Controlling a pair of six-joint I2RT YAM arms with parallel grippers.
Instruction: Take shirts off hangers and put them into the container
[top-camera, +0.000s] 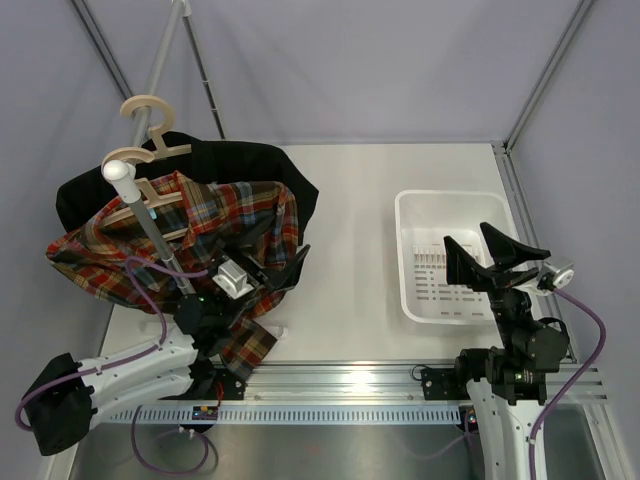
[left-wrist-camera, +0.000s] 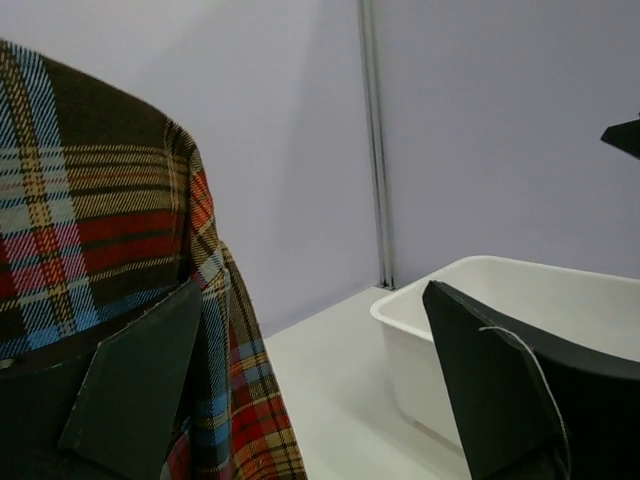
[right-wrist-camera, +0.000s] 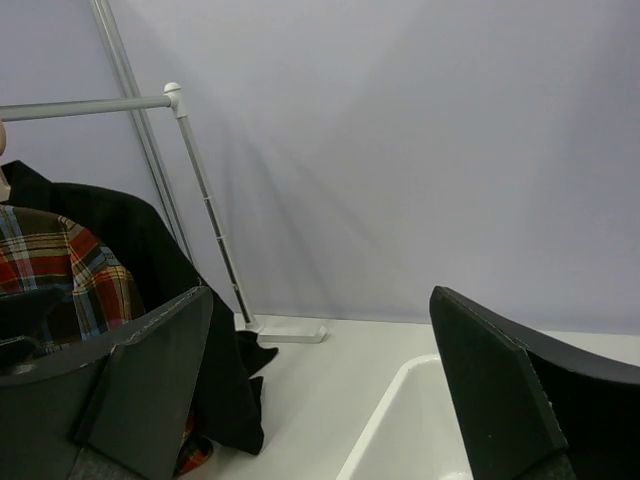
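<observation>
Left jaws: spread wide, gripping nothing. Its one finger (left-wrist-camera: 130, 390) sits right against the plaid shirt (top-camera: 215, 215) hem; contact can't be told. The gap between the jaws shows bare table (top-camera: 350, 200). The plaid shirt hangs on a wooden hanger (top-camera: 130, 212) at the table's left side, its tail draping toward the near edge beside the left arm (top-camera: 130, 365). The black shirt (top-camera: 250, 160) hangs just behind it on the second hanger (top-camera: 150, 120), toward the far-left corner. Both hooks sit on the grey rail (top-camera: 165, 50), which runs from the far side to a white-capped post (top-camera: 118, 170).

Right jaws: also spread wide and empty, held over the near end of the white container (top-camera: 420, 215), with its rim (right-wrist-camera: 385, 420) showing below between the fingers (right-wrist-camera: 140, 380). The container sits at the table's right side, near the right edge, with nothing visible inside.

An open strip of table runs down the middle between the shirts and the container. Walls close in the far, left and right edges.
</observation>
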